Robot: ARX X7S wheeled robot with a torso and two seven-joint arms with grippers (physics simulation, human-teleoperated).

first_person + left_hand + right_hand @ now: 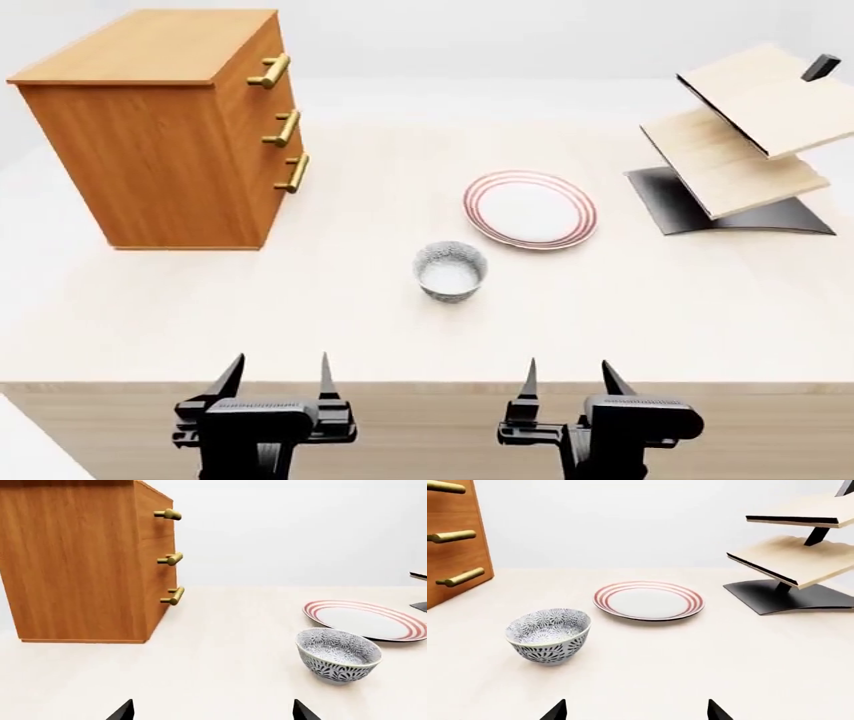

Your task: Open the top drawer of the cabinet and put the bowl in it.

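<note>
The orange-brown cabinet (147,140) stands at the table's far left, all three drawers shut. Its top drawer's brass handle (268,71) faces right; it also shows in the left wrist view (168,514). The blue-speckled bowl (449,271) sits upright mid-table, also seen in the left wrist view (338,655) and the right wrist view (549,635). My left gripper (276,375) and right gripper (571,377) are both open and empty, side by side at the table's near edge, well short of the bowl.
A white plate with red rings (530,209) lies just behind and right of the bowl. A pale wooden tilted shelf rack (747,140) on a black base stands at the far right. The table's front edge (427,385) runs just under the grippers.
</note>
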